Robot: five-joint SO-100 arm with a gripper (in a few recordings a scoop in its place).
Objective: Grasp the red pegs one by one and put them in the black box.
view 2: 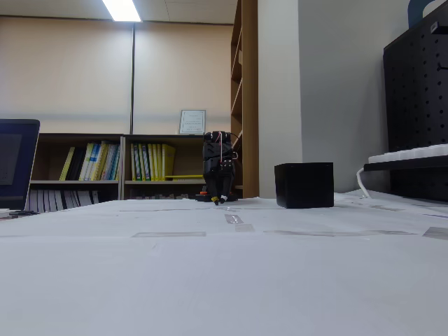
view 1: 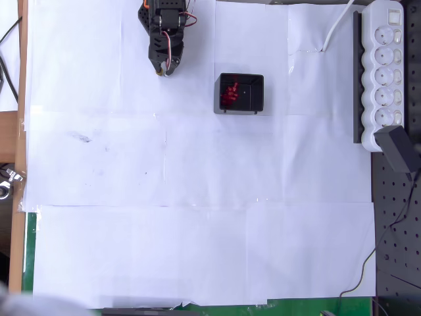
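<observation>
White paper-covered table (view 1: 197,197), bare of loose pegs. Small dark-red round pegs (view 1: 229,95): clustered inside square black plastic box (view 1: 253,105). Black two-finger gripper (view 1: 164,66): parked apart; jaw state indiscernible. Judgement: sorting apparently complete; next, confirm none remain.

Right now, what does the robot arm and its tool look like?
The arm is black, built from blocky segments, with thin red and white wires looping along its top and an orange accent near the upper left in the overhead view. Its tool narrows to a small, yellowish tip. In the fixed view it reads as a dark upright block.
</observation>
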